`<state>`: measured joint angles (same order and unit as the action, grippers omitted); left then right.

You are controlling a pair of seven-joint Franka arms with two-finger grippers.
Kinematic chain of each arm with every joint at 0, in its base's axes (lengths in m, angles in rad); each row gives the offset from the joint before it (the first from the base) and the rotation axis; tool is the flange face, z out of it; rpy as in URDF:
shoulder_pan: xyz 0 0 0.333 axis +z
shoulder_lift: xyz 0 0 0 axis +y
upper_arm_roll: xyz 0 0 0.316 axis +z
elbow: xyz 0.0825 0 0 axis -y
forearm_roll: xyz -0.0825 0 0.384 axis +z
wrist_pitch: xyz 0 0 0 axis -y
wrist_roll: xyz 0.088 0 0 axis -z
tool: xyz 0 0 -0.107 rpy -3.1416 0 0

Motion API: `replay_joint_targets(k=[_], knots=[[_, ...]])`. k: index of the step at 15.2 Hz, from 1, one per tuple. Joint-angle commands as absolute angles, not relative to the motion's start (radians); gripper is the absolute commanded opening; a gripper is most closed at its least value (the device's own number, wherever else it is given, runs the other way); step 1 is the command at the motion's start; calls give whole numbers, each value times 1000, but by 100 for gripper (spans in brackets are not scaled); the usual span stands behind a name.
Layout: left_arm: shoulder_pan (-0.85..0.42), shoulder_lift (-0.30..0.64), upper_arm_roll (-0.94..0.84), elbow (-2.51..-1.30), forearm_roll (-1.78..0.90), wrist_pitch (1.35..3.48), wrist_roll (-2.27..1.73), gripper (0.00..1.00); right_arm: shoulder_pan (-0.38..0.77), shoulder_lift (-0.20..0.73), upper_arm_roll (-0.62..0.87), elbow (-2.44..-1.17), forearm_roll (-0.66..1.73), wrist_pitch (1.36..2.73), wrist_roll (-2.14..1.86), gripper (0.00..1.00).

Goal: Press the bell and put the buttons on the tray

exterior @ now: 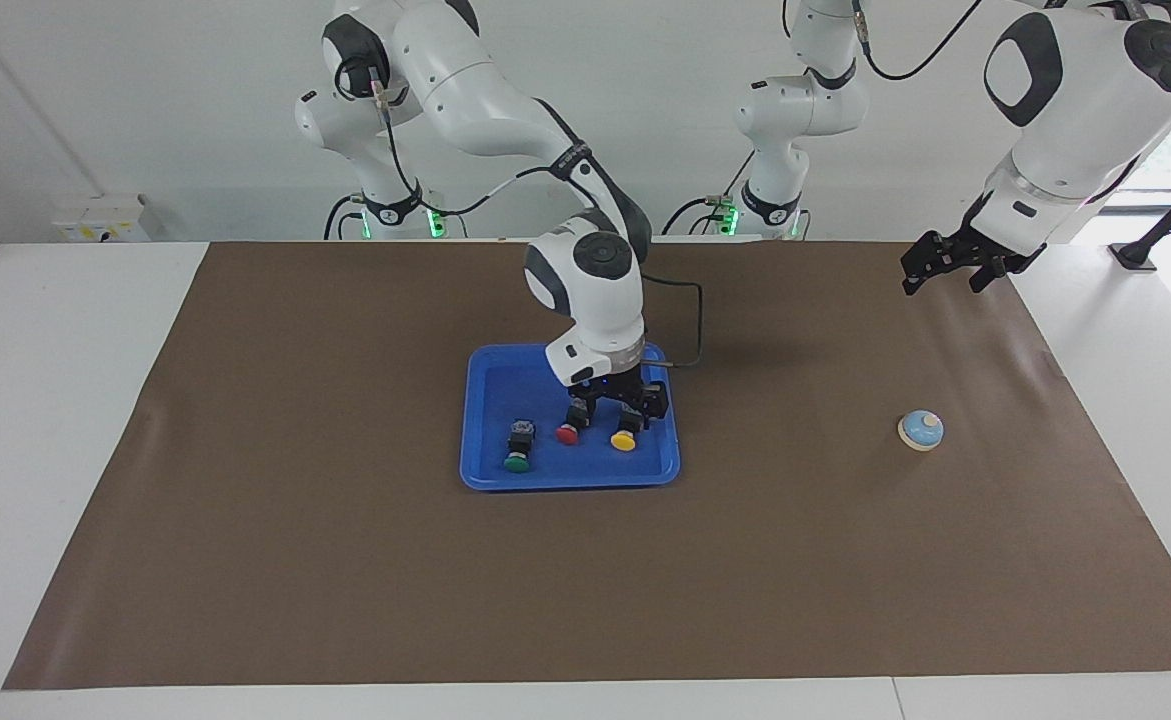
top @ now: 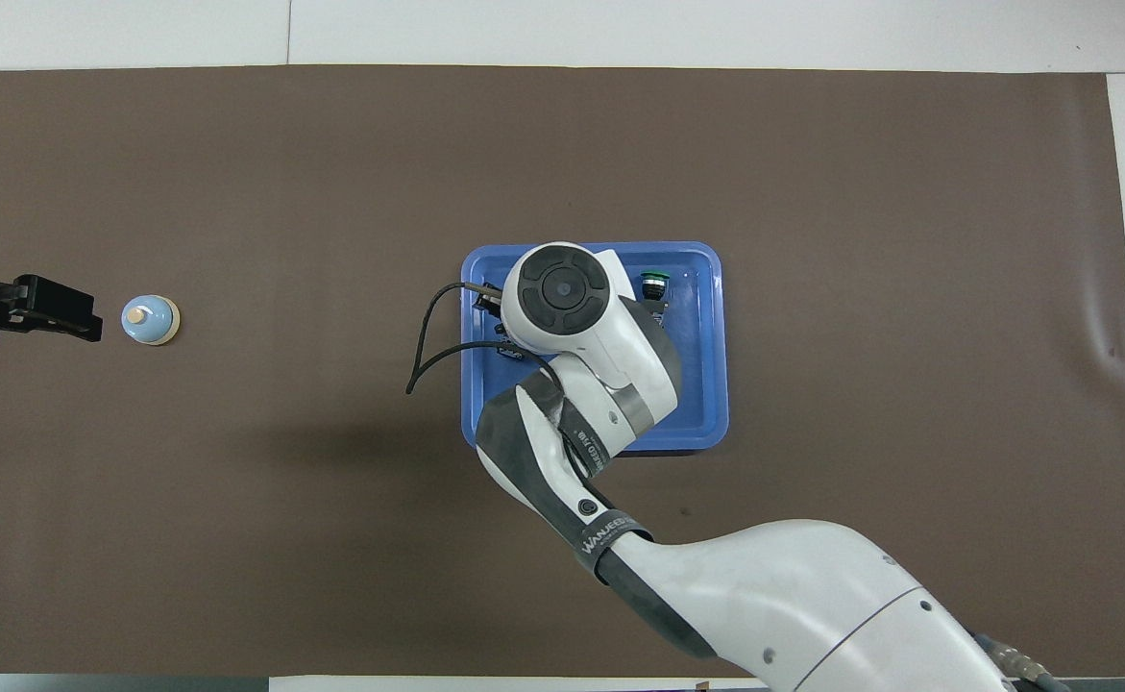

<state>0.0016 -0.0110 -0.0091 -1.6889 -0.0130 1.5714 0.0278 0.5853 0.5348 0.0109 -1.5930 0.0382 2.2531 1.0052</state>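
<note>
A brown mat (exterior: 345, 560) covers the white table (exterior: 45, 400). The left tool (exterior: 945, 268) hangs open over the mat at the left arm's end. The light-blue bell (exterior: 921, 430) sits on the mat, farther from the robots. Mid-table, the right tool (exterior: 625, 410) hangs spread open in the blue tray (exterior: 570, 476), just above the yellow button (exterior: 624, 439). The red button (exterior: 568, 433) sits beside the yellow one and the green button (exterior: 516, 461) farthest, all in the tray.

Bright, even light; soft shadows; sharp focus.
</note>
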Motion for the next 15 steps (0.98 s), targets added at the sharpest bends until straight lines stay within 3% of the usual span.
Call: replay_joint_targets(k=[1,8,15], knots=[[-5,-17,-2,-1684,-18,1555,18,100,496,456,18,-1603,63,2166,895,100],[-5,-17,-2,-1684,-18,1555,18,100,204,313,18,-1603,66,1916,294,100],[-5,-17,-2,-1684,-18,1555,18,100,71,224,8,-1595,61,1741,-36,100]])
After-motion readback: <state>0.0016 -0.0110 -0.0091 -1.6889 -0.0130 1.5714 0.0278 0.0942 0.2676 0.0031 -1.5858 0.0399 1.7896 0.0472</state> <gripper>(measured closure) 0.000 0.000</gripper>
